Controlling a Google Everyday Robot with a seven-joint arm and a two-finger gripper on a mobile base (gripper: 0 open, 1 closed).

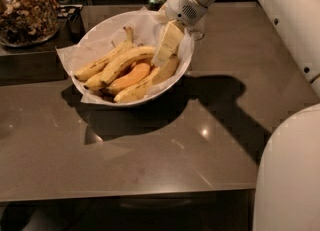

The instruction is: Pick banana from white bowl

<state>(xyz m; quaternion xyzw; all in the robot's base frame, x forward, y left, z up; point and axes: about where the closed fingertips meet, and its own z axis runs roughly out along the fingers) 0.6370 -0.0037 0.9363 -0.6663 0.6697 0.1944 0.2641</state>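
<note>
Pale-yellow and gently curved, the long banana (127,61) lies among other bananas in the wide, paper-lined white bowl (116,19). The cream-coloured gripper (166,49) dips at its right end (the reaching step, seemingly). Whether it grasps anything, I cannot tell. Next comes a sure hold, then a straight lift.

high downward view, tool (168,49) in white bowl (186,65)
</note>
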